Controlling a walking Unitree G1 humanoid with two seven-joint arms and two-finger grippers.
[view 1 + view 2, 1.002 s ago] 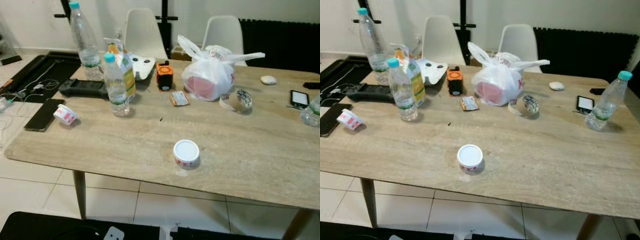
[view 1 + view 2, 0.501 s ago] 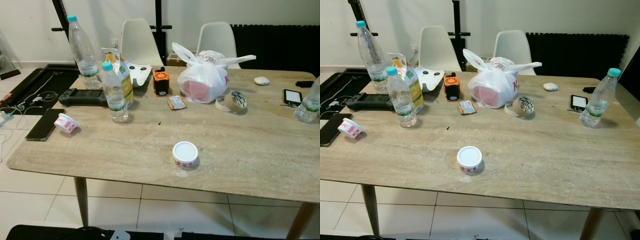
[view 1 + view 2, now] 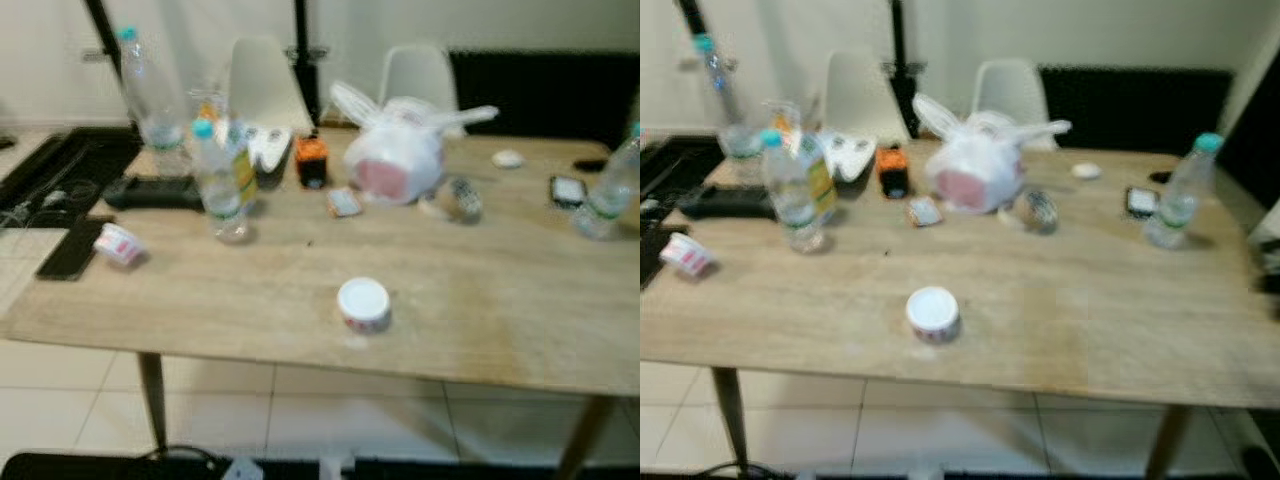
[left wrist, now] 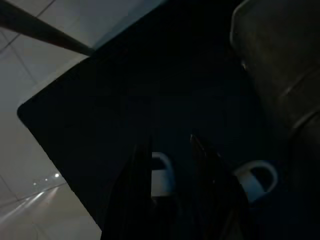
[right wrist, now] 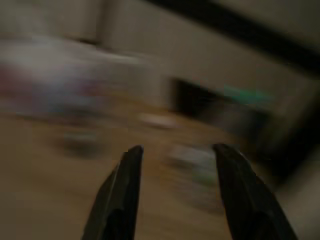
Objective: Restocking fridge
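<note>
Since the earlier frames the whole view has slid and blurred, so the camera has moved while the things on the wooden table (image 3: 1070, 320) keep their places; the right gripper (image 5: 175, 200) has risen to table height, its two black fingers spread apart and holding nothing, aimed through heavy blur over the tabletop. The small white-lidded tub (image 3: 933, 312) stands alone near the table's front edge, well apart from everything else. Toward the far edge sits the knotted white plastic bag (image 3: 977, 165), with an orange block (image 3: 891, 170) just beside it. Two water bottles (image 3: 792, 195) stand toward the left end, a tipped cup (image 3: 685, 253) near the left edge, another bottle (image 3: 1177, 195) near the right edge. The left gripper (image 4: 172, 192) hangs in shadow over a dark mat, fingers slightly parted, empty.
</note>
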